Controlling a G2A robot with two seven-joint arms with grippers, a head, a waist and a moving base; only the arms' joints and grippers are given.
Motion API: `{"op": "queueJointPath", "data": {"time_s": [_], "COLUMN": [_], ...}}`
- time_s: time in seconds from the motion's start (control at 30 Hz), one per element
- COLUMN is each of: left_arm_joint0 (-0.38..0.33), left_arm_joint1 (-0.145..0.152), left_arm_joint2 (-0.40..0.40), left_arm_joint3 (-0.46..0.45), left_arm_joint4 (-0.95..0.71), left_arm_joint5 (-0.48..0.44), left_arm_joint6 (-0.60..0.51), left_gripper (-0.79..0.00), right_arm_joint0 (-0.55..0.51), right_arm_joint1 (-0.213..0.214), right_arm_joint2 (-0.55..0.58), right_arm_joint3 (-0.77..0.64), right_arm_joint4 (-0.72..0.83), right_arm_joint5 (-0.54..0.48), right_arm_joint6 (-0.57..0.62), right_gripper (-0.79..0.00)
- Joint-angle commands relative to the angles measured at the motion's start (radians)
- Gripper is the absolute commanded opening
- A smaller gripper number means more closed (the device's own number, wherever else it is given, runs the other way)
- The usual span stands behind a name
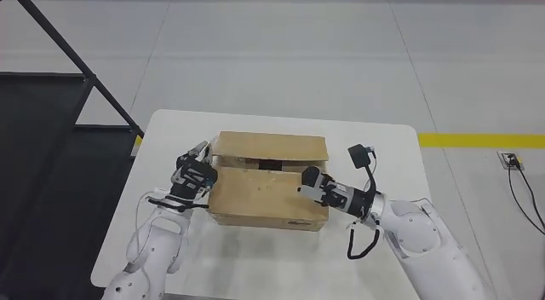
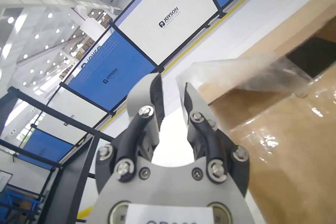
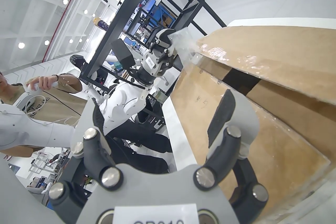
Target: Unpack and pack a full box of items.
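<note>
The box (image 1: 264,193) is seen with flaps ajar, its contents lost in the dark gap. Left gripper (image 2: 172,93) jaws are narrowly parted at a peeled tape strip (image 2: 249,72); right gripper (image 3: 161,101) jaws are spread wide.

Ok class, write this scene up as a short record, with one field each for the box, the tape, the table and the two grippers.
Box: brown cardboard box with a dark gap between its top flaps
Table: white table under the box
Tape: clear strip of tape lifted off the box's end
Left gripper: left gripper at the tape end, fingers slightly apart
Right gripper: right gripper at the box's opposite end, open wide
</note>
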Motion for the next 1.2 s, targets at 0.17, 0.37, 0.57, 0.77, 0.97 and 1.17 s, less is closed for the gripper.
{"op": "queueJointPath", "data": {"time_s": [0.17,0.37,0.57,0.77,0.97,1.17], "left_arm_joint0": [0.024,0.052,0.108,0.152,0.154,0.142], "left_arm_joint1": [-0.013,-0.023,-0.033,-0.044,-0.053,-0.063], "left_arm_joint2": [-0.052,-0.104,-0.164,-0.21,-0.229,-0.243], "left_arm_joint3": [-0.022,-0.025,-0.039,-0.022,0.008,0.029], "left_arm_joint4": [-0.199,-0.379,-0.583,-0.787,-0.901,-1.049], "left_arm_joint5": [0.065,0.101,0.085,0.031,-0.011,-0.078], "left_arm_joint6": [0.032,0.109,0.232,0.31,0.33,0.331], "left_gripper": [-0.785,-0.785,-0.757,-0.748,-0.717,-0.702], "right_arm_joint0": [0.015,0.034,0.051,0.078,0.105,0.119], "right_arm_joint1": [0.001,0.0,0.0,-0.001,-0.004,-0.006], "right_arm_joint2": [-0.009,-0.02,-0.027,-0.043,-0.062,-0.074], "right_arm_joint3": [0.018,0.041,0.062,0.085,0.103,0.115], "right_arm_joint4": [0.011,0.022,0.033,0.043,0.047,0.047], "right_arm_joint5": [-0.001,-0.001,0.001,0.014,0.024,0.028], "right_arm_joint6": [0.011,0.019,0.026,0.044,0.056,0.061], "right_gripper": [0.0,0.0,0.0,0.0,0.0,0.0]}}
